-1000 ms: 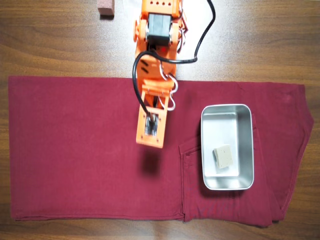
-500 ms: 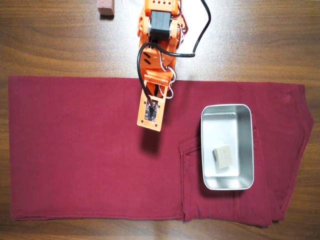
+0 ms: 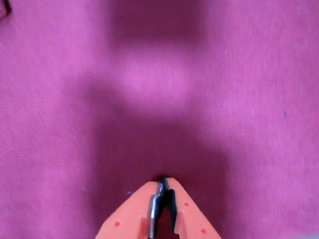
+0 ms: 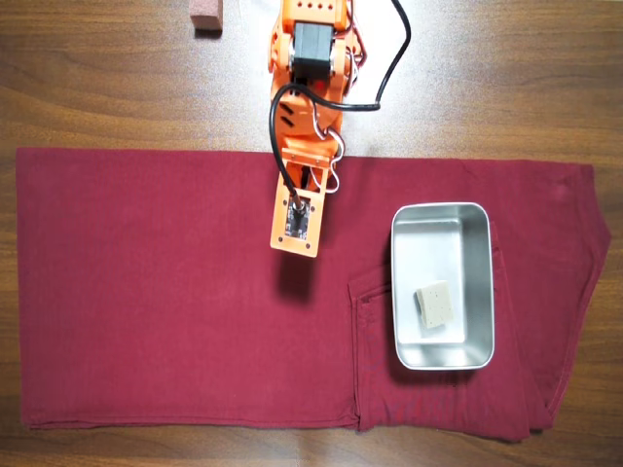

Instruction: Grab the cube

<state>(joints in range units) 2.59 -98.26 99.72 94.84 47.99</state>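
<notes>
Gripper (image 3: 163, 181): pressed together, empty, over red cloth (image 4: 146, 292). Cube (image 4: 436, 304): flat in tray (image 4: 443, 216), roughly square, edges slightly tilted.

1. No readable text, label, brand, number or sign in the wrist view.
2. None in the overhead view either: arm, cloth, tray and counter all carry no legible markings.
</notes>
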